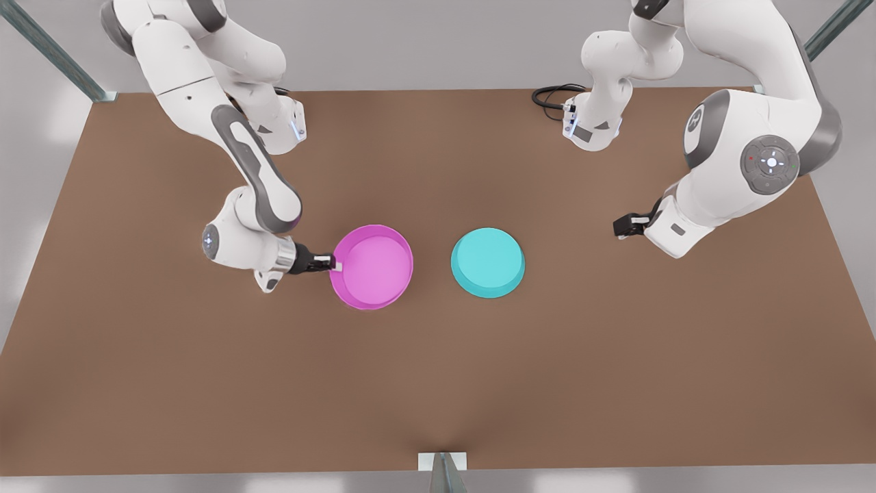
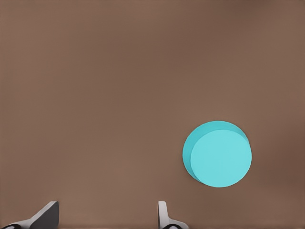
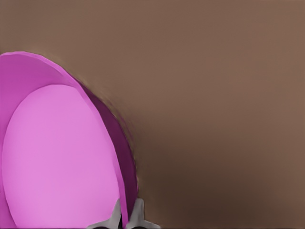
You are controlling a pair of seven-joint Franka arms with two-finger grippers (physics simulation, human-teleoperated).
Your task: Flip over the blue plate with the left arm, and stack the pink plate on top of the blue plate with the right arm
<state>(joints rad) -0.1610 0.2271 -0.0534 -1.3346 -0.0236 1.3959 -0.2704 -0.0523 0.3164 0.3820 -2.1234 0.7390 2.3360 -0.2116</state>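
Just above the brown table (image 1: 171, 383), the pink plate (image 1: 373, 267) is held open side up near the middle. The blue plate (image 1: 488, 262) lies just beside it at 3 o'clock, apart from it, and looks flipped with its flat base up. The right gripper (image 1: 333, 263) pinches the pink plate's rim at 9 o'clock, one finger inside and one outside. The left gripper (image 1: 621, 227) hangs at 3 o'clock from the blue plate, well apart, fingers spread and holding nothing; that arm waits. I think the stacking step is in hand. Next, the pink plate must go across and down onto the blue plate.
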